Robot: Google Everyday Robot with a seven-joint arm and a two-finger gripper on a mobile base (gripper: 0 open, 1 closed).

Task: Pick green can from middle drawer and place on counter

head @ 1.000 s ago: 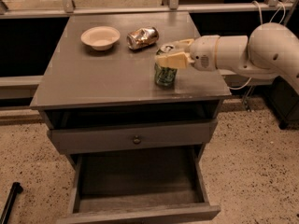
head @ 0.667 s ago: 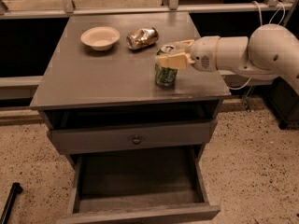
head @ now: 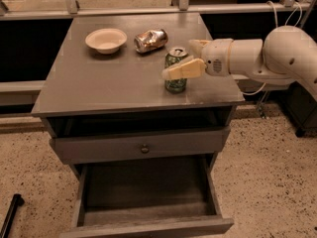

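The green can [head: 176, 78] stands upright on the counter [head: 99, 83], near its front right part. My gripper [head: 177, 59] reaches in from the right at the can's upper half. One cream finger [head: 184, 69] crosses in front of the can, and the other [head: 196, 44] is behind it to the right. The jaws stand spread, one on each side of the can. The middle drawer [head: 143, 182] is pulled out at the bottom of the cabinet, its dark floor bare.
A cream bowl [head: 105, 39] and a dented coppery-brown can [head: 150, 39] lie at the back of the counter. A shut drawer front with a round knob [head: 144, 148] sits under the counter. A rail runs behind the cabinet. A speckled floor surrounds it.
The near finger has moved away from the far one, so the gap around the can is wider. The can stays upright on the counter.
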